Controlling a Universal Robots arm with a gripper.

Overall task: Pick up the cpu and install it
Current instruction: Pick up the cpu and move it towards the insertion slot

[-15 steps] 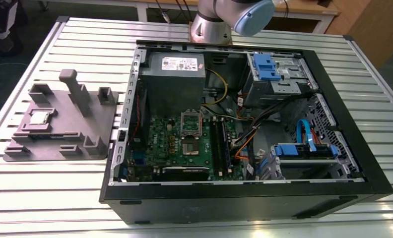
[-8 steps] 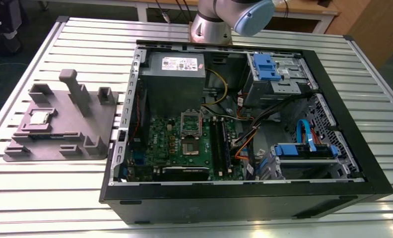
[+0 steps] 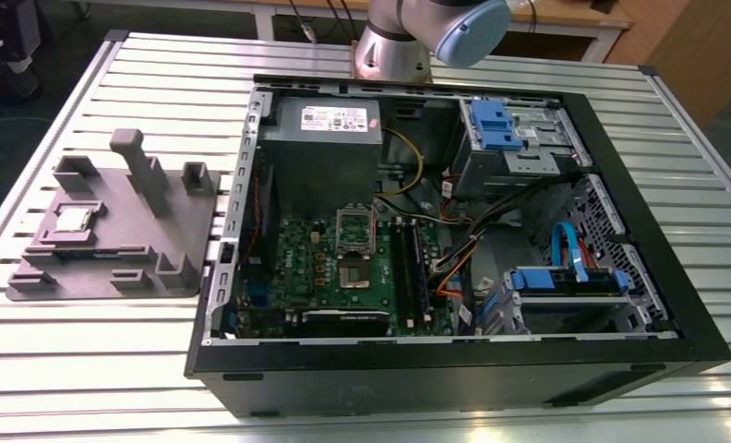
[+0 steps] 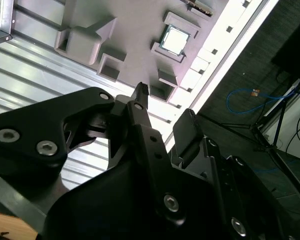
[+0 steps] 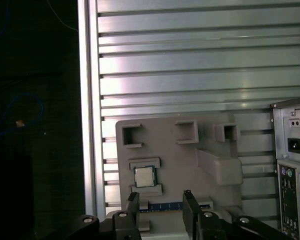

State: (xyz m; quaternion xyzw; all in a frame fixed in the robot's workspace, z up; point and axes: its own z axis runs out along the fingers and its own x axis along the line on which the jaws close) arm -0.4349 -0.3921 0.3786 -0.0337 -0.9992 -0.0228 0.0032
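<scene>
One arm (image 3: 397, 41) on the job, base at the far edge of the slatted table (image 3: 156, 360) in the exterior view, behind the open pc case (image 3: 464, 369)

Claw: in both wrist views the gripper (image 5: 161, 204) (image 4: 165, 109) has its two fingers (image 5: 189, 202) partly open, a bare gap between them, nothing gripped. It hangs above the grey fixture block (image 5: 210, 150), clear of it, no contact with anything

cpu (image 3: 73, 219) (image 5: 145, 176) (image 4: 176, 40): lying flat, metal top up, in its own shallow pocket on the fixture block (low raised lips bracket it on two opposite sides). The pocket is toward the block's edge that faces the table edge on the exterior view's left. The block itself sits near that table edge, just beside the case's side wall. cpu is well apart from both fingers

Long narrow memory stick (image 5: 162, 206) sits in a slot just beside the cpu pocket, running along the block's edge

Case lies on its side, open face up, in the middle of the table. Motherboard (image 3: 304, 268) is inside it on the side nearest the fixture block, with the socket (image 3: 355, 245) near the board's middle; can't tell the latch state from here
</scene>
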